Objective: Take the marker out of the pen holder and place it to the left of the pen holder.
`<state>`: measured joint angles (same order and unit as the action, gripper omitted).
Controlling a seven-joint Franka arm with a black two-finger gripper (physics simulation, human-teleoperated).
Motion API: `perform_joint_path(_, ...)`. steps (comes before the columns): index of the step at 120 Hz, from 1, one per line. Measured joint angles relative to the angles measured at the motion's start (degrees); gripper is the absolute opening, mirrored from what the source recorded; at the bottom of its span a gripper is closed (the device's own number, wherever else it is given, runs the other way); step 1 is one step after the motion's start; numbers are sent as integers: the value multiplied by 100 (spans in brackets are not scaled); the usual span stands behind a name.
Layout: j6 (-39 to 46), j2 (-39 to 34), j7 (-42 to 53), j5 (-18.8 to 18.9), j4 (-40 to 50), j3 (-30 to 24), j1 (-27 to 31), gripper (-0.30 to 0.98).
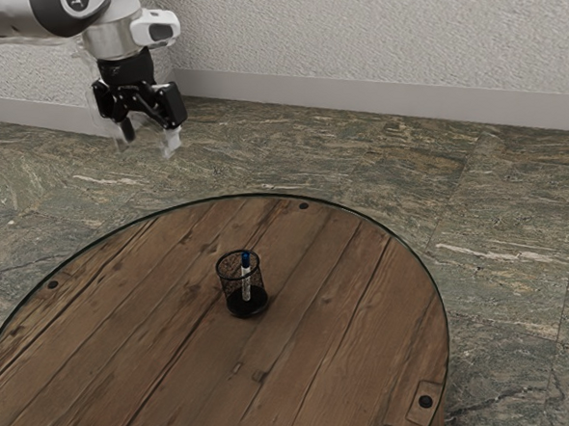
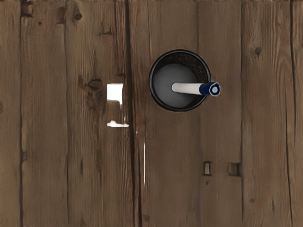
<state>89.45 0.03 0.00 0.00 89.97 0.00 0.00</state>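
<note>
Though apart, marker (image 2: 188,88) seemingly below claw (image 1: 150,136).

This is an indoor room, home-like or perhaps an office; I cannot tell which. A pale, rough-textured wall (image 1: 380,33) with a plain baseboard (image 1: 384,99) crosses the top of the exterior view, above a floor (image 1: 497,219) of veined, stone-look tiles. A round table (image 1: 178,374) of wooden planks fills the lower left, bearing a mesh pen holder (image 1: 258,300) with a marker (image 1: 246,276).
</note>
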Motion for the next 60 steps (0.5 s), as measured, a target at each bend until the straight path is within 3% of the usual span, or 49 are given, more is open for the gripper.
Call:
perform_joint_path(4,-74,890,20,-56,-1264,534,-441,68)
perform_joint_path(11,-178,1589,53,-124,-2253,957,-349,68)
perform_joint_path(35,-276,1950,124,-211,-2794,1067,-271,69)
perform_joint_path(44,418,2304,22,-108,-2835,786,-328,69)
perform_joint_path(60,2425,3709,-331,130,-2863,545,-418,69)
